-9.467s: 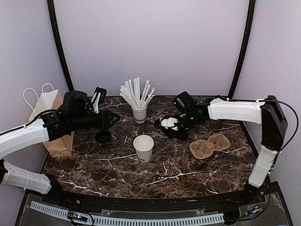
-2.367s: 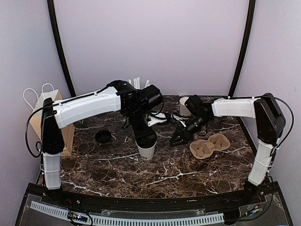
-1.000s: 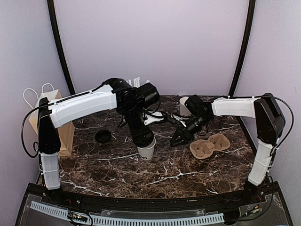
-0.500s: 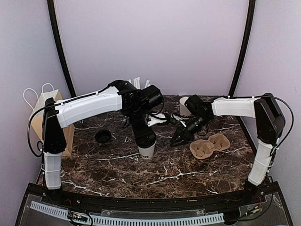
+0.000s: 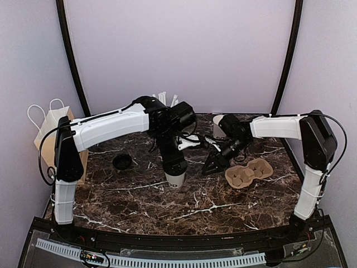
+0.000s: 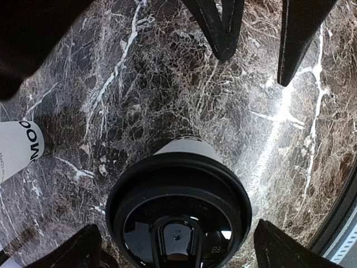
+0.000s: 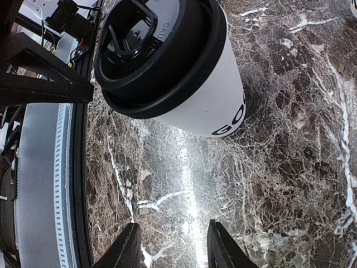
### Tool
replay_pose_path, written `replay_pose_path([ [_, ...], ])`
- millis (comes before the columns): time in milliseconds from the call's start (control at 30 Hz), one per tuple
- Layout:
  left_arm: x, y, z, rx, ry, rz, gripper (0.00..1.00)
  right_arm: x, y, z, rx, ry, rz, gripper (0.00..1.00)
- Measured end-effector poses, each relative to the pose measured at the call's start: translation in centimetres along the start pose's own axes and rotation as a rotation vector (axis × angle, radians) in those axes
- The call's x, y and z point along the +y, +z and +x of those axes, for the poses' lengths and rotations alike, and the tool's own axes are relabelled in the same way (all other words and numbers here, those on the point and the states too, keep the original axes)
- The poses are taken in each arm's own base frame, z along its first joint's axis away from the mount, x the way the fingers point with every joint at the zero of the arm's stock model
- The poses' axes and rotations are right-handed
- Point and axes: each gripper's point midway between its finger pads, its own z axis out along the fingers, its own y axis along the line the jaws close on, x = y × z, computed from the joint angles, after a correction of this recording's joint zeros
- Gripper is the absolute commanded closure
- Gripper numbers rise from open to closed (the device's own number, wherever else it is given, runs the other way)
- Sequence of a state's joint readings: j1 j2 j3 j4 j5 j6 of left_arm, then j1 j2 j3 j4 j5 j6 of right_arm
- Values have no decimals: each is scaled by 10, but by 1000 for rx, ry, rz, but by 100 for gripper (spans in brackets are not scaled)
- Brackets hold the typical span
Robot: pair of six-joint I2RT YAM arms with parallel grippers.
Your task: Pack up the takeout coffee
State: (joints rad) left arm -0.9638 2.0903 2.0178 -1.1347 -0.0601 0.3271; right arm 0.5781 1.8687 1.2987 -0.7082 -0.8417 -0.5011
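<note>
Top external | takeout coffee [image 5: 175, 180] upright on marble tabletop [image 5: 139, 207] | lilac walls [image 5: 178, 50]

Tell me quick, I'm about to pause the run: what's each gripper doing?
Left gripper: open, fingers either side of the takeout coffee.
Right gripper: open, holding nothing.

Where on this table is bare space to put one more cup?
The widest bare marble is the near strip, bordered by the lidded cup, the cup carrier and the near edge. A smaller patch lies in front of the loose black lid. The middle is crowded: left pincer over the cup, right pincer beside it.
</note>
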Motion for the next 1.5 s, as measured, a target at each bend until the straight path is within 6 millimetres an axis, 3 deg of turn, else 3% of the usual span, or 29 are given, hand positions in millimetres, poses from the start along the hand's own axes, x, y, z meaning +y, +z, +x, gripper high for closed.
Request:
replay_pose_path([
  [367,7,-11,-13,-48,-5,-26,1,1,0,0,2,3,-5,58],
  [467,11,-22,-13,-67,-7,-51,1,2,-2,-1,7,5,-3,58],
  [600,20,-60,-5,-163,-22,-140,1,2,-10,-10,-7,-2,16,58],
  [767,42,-133,18,-461,-151,-353,1,5,-36,-41,-89,-16,109,57],
  [833,55,-161,28,-605,-281,-398,7,9,-51,-63,-154,-22,143,58],
  [900,69,-173,35,-703,-431,-398,19,12,-60,-80,-204,-17,152,63],
  [967,83,-170,42,-774,-595,-355,28,11,-64,-94,-246,3,145,68],
  [1067,91,-132,55,-823,-808,-220,35,6,-56,-99,-264,76,91,71],
  [1167,72,-80,67,-792,-954,-37,38,-9,-34,-89,-236,184,27,72],
  [1233,55,-58,69,-770,-1013,77,38,-17,-20,-80,-212,251,-14,72],
  [1333,38,-45,61,-780,-1060,222,36,-21,-8,-72,-193,312,-68,71],
  [1500,30,-45,41,-835,-1092,379,33,-13,-3,-70,-190,346,-157,66],
])
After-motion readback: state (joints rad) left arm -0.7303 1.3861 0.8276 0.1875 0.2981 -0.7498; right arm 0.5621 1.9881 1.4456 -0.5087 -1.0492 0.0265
